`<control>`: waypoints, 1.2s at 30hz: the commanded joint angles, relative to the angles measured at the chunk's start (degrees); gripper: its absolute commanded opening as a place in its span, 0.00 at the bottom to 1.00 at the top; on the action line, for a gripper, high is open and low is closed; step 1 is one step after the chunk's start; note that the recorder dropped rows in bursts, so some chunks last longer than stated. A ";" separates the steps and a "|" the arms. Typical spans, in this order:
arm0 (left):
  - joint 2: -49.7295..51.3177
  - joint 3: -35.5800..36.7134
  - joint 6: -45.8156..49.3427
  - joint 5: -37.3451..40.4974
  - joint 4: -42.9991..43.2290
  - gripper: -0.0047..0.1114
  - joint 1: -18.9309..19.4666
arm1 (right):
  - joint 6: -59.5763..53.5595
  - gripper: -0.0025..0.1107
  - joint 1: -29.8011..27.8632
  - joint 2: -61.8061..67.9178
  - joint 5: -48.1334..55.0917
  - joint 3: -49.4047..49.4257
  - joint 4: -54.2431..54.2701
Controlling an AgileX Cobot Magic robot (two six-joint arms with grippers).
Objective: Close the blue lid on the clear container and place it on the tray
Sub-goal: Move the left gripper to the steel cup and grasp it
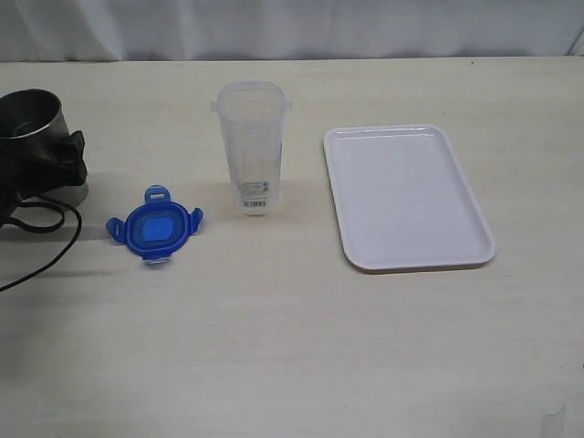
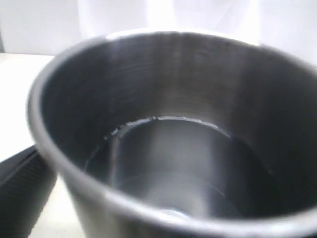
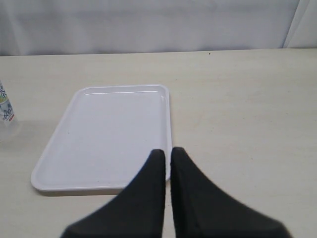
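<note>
Right claw (image 3: 168, 154) is pinched shut, its two black fingers side by side with only a hairline between them. In its own wrist view it sits at the lower middle, just over the tray's near rim, and holds nothing.

Left claw (image 1: 57, 162) is at the left edge of the exterior view, a black mass wrapped about a steel cup (image 1: 27, 114). One black finger (image 2: 20, 198) shows at the lower left of the left wrist view, right beside the cup's wall. The jaws stand wide, but I cannot tell whether they press the cup or merely flank it.

Pale table (image 1: 292, 347) fills nearly the whole exterior view, with a white curtain (image 1: 292, 27) along the top.

Tray (image 1: 408, 196), white and bare, lies flat right of centre, its long side running away from the camera.

The cup, dark and shiny inside, fills the left wrist view.

Container (image 1: 252, 146) stands upright just above centre, left of the tray and apart from it, its mouth open. A white label (image 1: 256, 193) sits near its base.

Lid (image 1: 154, 228) lies flat on the table, left of the container and a little lower in the frame, touching neither it nor the cup. Its flaps are splayed outward.

A black cable (image 1: 46, 260) loops across the table at lower left.
</note>
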 commanded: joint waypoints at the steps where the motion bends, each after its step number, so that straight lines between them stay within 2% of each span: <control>1: 0.00 -0.43 -0.12 -0.89 -0.88 0.94 -0.08 | 0.00 0.06 0.14 -0.07 -0.31 0.03 0.13; 36: -1.31 -0.98 -0.12 -0.89 -0.66 0.94 -0.08 | 0.00 0.06 0.14 -0.07 -0.31 0.03 0.13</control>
